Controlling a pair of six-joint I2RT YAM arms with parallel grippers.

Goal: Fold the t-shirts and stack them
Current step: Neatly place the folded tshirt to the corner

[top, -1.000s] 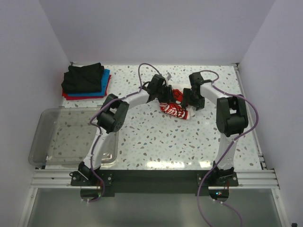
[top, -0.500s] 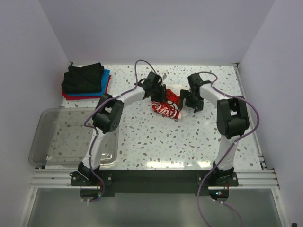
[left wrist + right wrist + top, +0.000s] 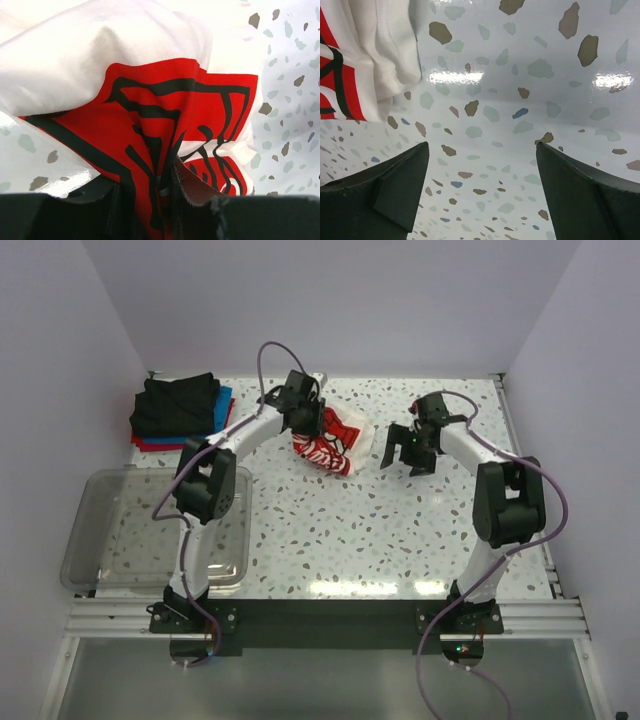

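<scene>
Two grippers, two states. My left gripper [image 3: 306,425] [image 3: 165,200] is clamped narrow on the white tee [image 3: 345,432] [image 3: 125,45], bunching its red print [image 3: 100,125], near the table's [image 3: 400,530] 12 o'clock. My right gripper [image 3: 406,452] [image 3: 480,185] stands wide and holds nothing, at the tee's 3 o'clock. A stack [image 3: 180,408] of black, blue and red tees lies at 10 o'clock, and the tub [image 3: 80,550] at 8 o'clock.

- You have four t-shirts: one white t-shirt [image 3: 338,433] with a red graphic, and a stack of three, namely a black t-shirt [image 3: 175,405], a blue t-shirt [image 3: 224,400] and a red t-shirt [image 3: 160,446].
- You have one clear plastic tub [image 3: 85,530].
- You have two grippers: the left gripper [image 3: 310,432] and the right gripper [image 3: 403,458].
- You have one speckled table [image 3: 400,530].
</scene>
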